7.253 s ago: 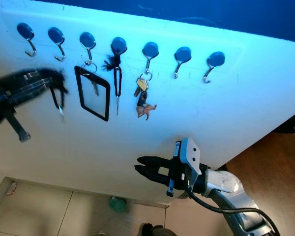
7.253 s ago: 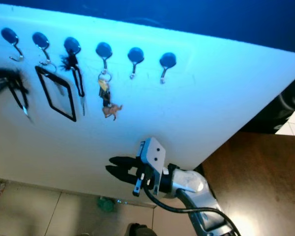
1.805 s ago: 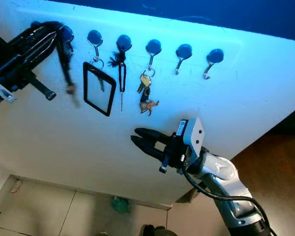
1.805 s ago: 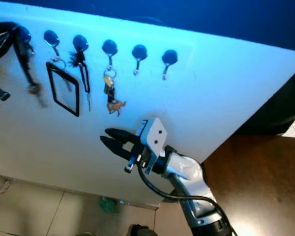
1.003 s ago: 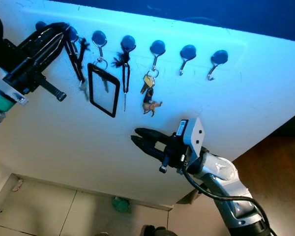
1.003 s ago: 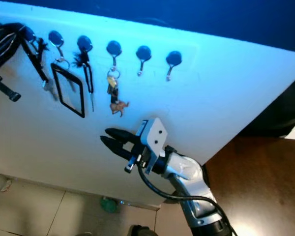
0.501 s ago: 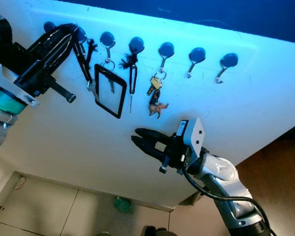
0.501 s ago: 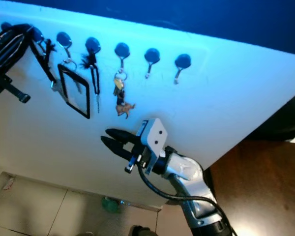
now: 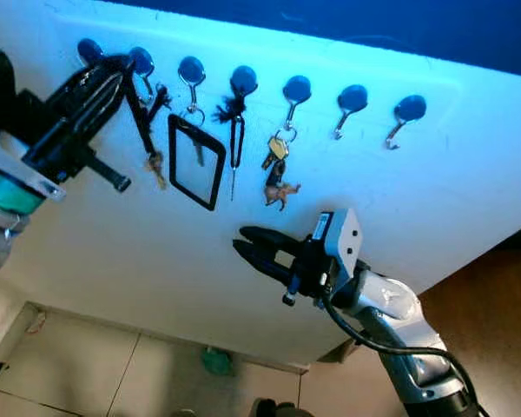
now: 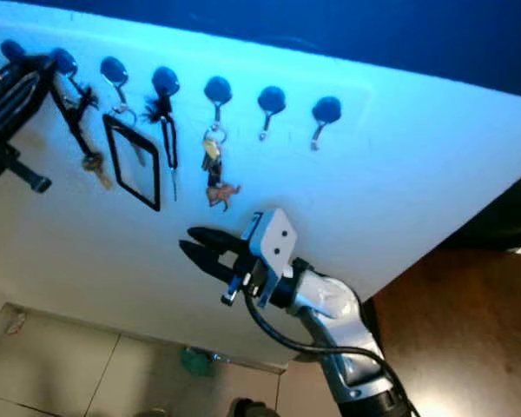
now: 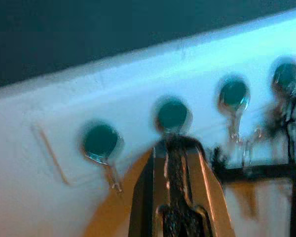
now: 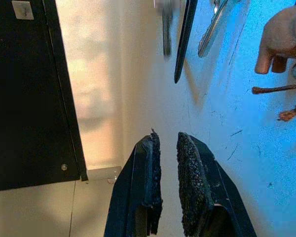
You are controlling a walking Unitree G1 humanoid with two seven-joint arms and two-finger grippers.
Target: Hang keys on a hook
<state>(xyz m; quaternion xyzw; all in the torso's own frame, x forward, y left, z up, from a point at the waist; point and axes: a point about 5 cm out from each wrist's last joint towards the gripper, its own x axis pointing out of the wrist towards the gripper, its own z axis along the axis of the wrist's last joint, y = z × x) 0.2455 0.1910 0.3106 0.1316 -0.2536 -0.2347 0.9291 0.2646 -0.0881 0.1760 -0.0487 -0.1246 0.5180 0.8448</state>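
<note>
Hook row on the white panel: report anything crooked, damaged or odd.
Nothing looks damaged. The hook row and the white panel look slanted, likely from head-camera tilt. The black-strapped keys hang at the second hook from the left, strap held in the left tool. The two rightmost hooks are bare.

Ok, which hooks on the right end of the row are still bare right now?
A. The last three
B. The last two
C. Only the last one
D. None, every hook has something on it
B: the two rightmost hooks hang bare, while the next one along carries the keys with the animal charm; the right pincer hovers below them holding nothing.
</note>
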